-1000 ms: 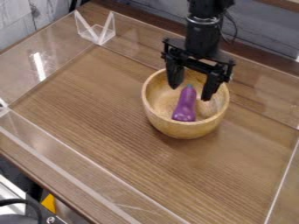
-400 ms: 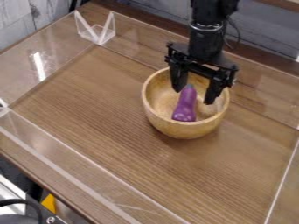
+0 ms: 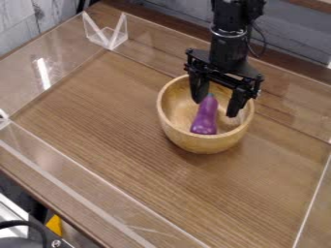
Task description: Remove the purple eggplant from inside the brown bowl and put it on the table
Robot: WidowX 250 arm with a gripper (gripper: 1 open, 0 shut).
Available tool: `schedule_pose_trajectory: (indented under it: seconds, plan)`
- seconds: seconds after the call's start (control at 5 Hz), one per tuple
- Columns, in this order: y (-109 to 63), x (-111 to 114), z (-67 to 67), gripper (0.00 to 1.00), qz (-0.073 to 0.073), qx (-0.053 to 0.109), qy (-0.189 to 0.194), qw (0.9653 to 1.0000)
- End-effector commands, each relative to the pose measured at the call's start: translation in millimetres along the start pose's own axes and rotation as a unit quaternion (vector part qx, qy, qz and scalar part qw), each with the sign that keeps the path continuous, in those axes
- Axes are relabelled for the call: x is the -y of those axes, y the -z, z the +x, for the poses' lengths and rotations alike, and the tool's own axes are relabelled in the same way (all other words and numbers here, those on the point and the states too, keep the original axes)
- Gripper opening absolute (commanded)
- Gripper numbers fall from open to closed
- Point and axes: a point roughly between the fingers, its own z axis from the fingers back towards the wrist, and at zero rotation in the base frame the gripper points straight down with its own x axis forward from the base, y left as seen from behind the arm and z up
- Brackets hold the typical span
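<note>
The purple eggplant (image 3: pixel 206 115) lies inside the brown bowl (image 3: pixel 181 132), tilted with its narrow end toward the far rim. The bowl rests on the table (image 3: pixel 116 116), right of centre. My gripper (image 3: pixel 218 101) points straight down into the bowl with its black fingers (image 3: pixel 237 100) spread wide, one on each side of the eggplant's upper end. The fingers are open and grip nothing. The arm hides the far rim of the bowl.
Clear acrylic walls (image 3: pixel 52 68) run along the table's edges, with a folded clear piece (image 3: pixel 106 31) standing at the back left. Bare wood-grain tabletop stretches to the left and in front of the bowl.
</note>
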Motion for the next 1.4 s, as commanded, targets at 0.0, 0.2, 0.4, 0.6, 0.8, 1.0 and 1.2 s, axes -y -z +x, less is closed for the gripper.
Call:
schedule_pose_trajectory:
  seconds: [0.0, 0.2, 0.4, 0.6, 0.8, 1.0, 1.2]
  plan:
    - [-9.4, 3.8, 5.0, 1.0, -0.003, 0.021, 0.008, 0.9997]
    - [-9.6, 3.8, 5.9, 1.0, -0.004, 0.024, 0.01, 0.9997]
    - [-9.9, 4.0, 6.6, 1.0, -0.005, 0.026, 0.012, 0.9996]
    - [-10.2, 4.0, 7.0, 1.0, -0.006, 0.028, 0.014, 0.9995]
    - [-10.5, 4.0, 7.1, 1.0, -0.008, 0.029, 0.016, 0.9994]
    - [-10.6, 3.7, 7.3, 1.0, -0.009, 0.031, 0.017, 0.9993]
    - [-10.8, 3.5, 7.3, 1.0, -0.009, 0.032, 0.018, 0.9993]
